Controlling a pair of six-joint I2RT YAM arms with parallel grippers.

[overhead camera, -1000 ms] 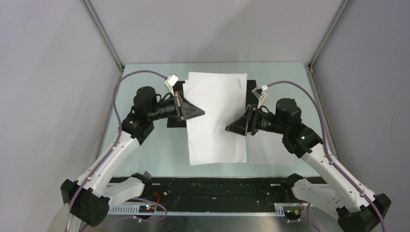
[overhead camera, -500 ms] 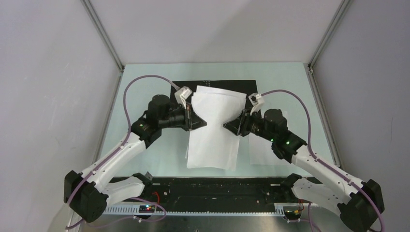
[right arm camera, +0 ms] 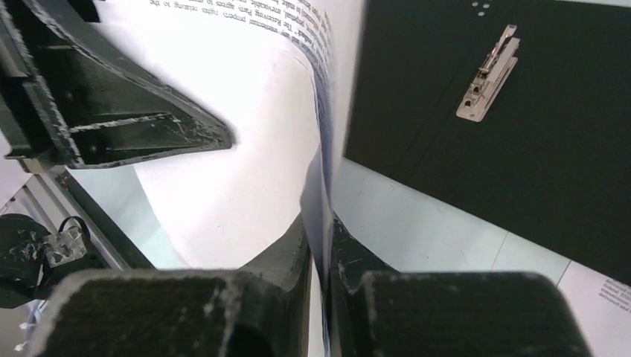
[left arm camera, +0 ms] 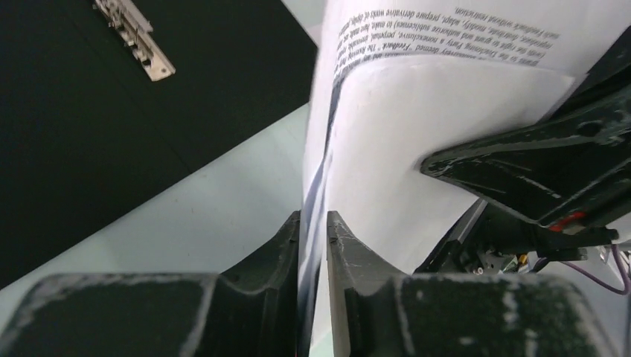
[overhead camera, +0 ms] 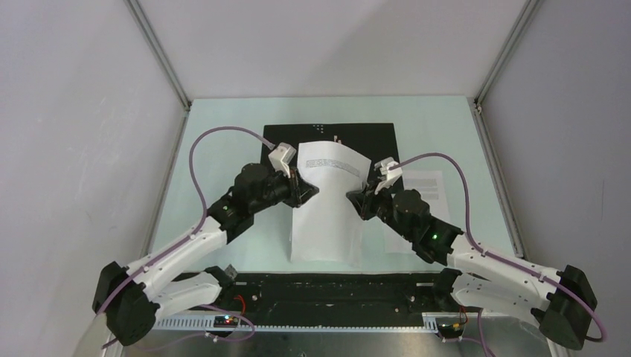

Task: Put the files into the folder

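The folder (overhead camera: 327,134) lies open at the back centre, black inside up, its metal clip (overhead camera: 336,138) showing. A white sheet (overhead camera: 327,216) with printed text along its far edge hangs bowed between both grippers, in front of the folder and raised off the table. My left gripper (overhead camera: 309,190) is shut on its left edge and my right gripper (overhead camera: 354,199) on its right edge. The left wrist view shows the paper (left arm camera: 417,141) pinched at the gripper (left arm camera: 314,219); the right wrist view shows the same (right arm camera: 245,126) at the gripper (right arm camera: 320,223). I cannot tell whether one or two sheets are held.
Another printed sheet (overhead camera: 428,190) lies flat on the table right of the folder, partly under my right arm; its corner shows in the right wrist view (right arm camera: 606,297). The clip shows in both wrist views (left arm camera: 134,37) (right arm camera: 487,74). Grey walls stand close on three sides.
Both grippers have moved down toward the table and toward the near edge with the paper. The sheet has bowed, and the folder's black inside and clip are now uncovered.
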